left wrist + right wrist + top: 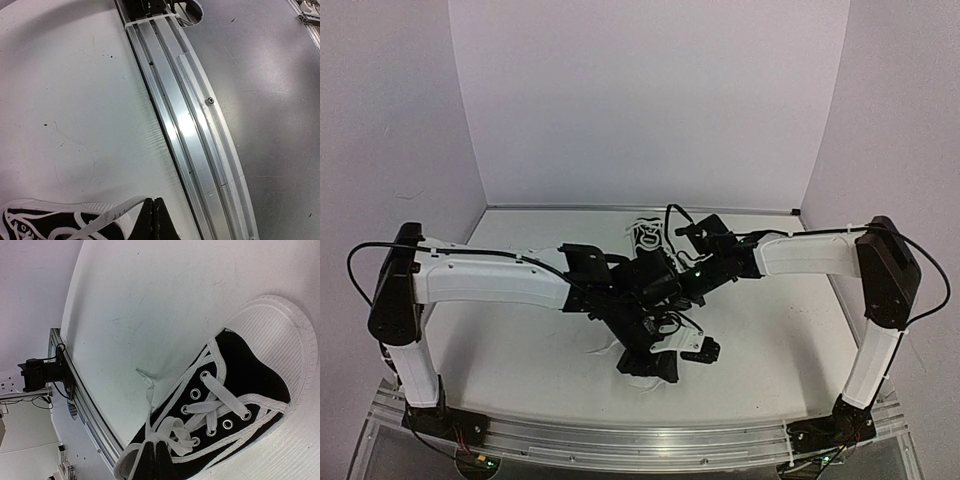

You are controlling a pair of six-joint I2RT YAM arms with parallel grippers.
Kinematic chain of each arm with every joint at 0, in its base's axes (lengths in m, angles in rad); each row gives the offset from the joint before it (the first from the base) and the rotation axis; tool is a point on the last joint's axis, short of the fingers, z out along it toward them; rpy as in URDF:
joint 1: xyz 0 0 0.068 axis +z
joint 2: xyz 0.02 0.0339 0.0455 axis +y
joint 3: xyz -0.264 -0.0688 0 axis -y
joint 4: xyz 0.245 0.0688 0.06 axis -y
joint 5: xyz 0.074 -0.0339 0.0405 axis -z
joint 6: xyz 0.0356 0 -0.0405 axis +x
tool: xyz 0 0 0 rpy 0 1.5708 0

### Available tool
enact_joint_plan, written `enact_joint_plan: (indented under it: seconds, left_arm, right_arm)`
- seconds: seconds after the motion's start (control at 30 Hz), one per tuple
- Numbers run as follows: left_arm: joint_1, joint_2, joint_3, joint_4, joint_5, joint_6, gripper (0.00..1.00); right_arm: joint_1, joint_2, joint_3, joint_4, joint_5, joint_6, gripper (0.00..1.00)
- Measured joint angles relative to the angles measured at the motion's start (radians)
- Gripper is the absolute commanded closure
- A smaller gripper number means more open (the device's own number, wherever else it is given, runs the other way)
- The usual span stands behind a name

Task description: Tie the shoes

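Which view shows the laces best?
The right wrist view: the laces cross up the whole front of the shoe, close and sharp. The left wrist view shows only a few strands at its bottom edge. The top view shows just a small white tangle behind the arms.

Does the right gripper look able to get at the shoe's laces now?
Probably yes: the right gripper, shut, sits right at the laces of the shoe, with nothing between them.
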Motion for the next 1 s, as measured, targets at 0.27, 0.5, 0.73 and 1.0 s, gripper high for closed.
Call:
enact_joint_plan:
  seconds: [0.27,0.5,0.73,1.0]
  left_arm:
    - [-0.007,0.129,0.069,-0.031,0.106,0.079,1.00]
    - [-0.055,0.249,0.150,-0.027,0.102,0.140,1.00]
    - [-0.053,0.250,0.136,0.174,-0.014,0.123,0.63]
    - [-0.038,0.091,-0.083,0.311,-0.120,0.087,0.40]
  right_arm:
    - [-0.005,0.000,0.000,-0.001,-0.015,-0.025,1.00]
    - [-0.008,0.000,0.000,-0.004,-0.033,-0.042,1.00]
    - [-0.008,0.000,0.000,-0.003,-0.053,-0.058,1.00]
    - [-0.008,0.000,0.000,-0.004,-0.071,-0.065,1.00]
